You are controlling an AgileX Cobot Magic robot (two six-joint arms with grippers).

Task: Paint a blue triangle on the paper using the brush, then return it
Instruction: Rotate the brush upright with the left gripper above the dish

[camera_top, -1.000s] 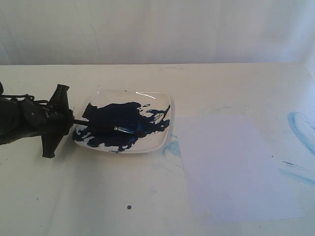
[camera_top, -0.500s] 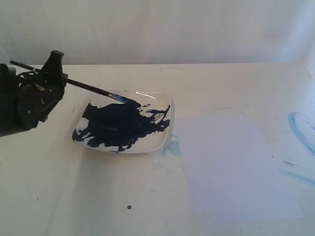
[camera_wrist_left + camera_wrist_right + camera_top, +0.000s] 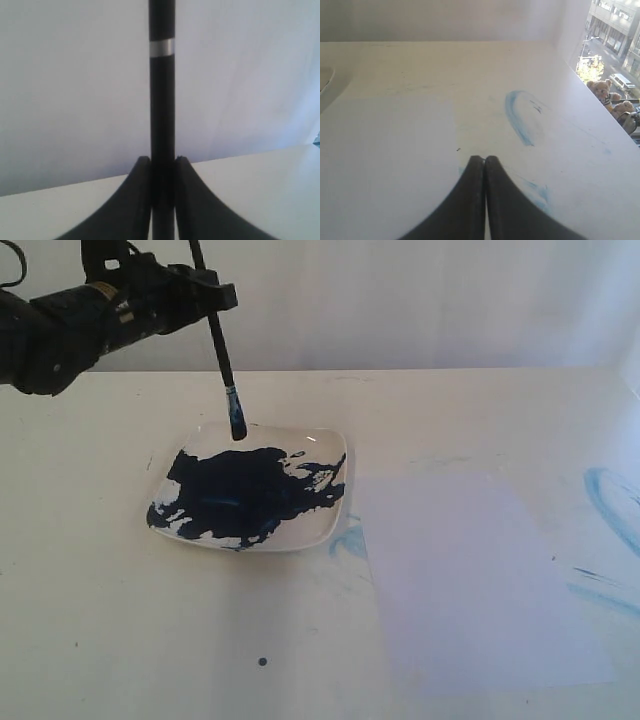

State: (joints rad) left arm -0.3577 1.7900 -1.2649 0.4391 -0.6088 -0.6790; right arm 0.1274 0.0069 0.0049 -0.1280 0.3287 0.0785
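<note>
My left gripper [image 3: 205,290] is raised at the upper left of the exterior view, shut on the black handle of the brush [image 3: 222,350]. The brush hangs nearly upright, its blue-stained tip [image 3: 238,427] just above the far rim of the dish. In the left wrist view the handle [image 3: 162,100] with its silver band runs up between the fingers of that gripper [image 3: 162,162]. The paper [image 3: 480,580] lies flat to the right of the dish, also seen as the paper [image 3: 385,165] in the right wrist view; I see no blue triangle on it. My right gripper [image 3: 484,160] is shut and empty, held well above the table, outside the exterior view.
A glossy white square dish [image 3: 325,525] holds a big dark navy paint blotch [image 3: 250,490]. Pale light-blue smears [image 3: 610,500] mark the tabletop at the far right and a small smear [image 3: 350,538] lies beside the dish. A window sits past the table's right edge.
The left gripper has lifted the brush out of the dish and swung it from lying flat in the paint to nearly upright, rising to the top left.
</note>
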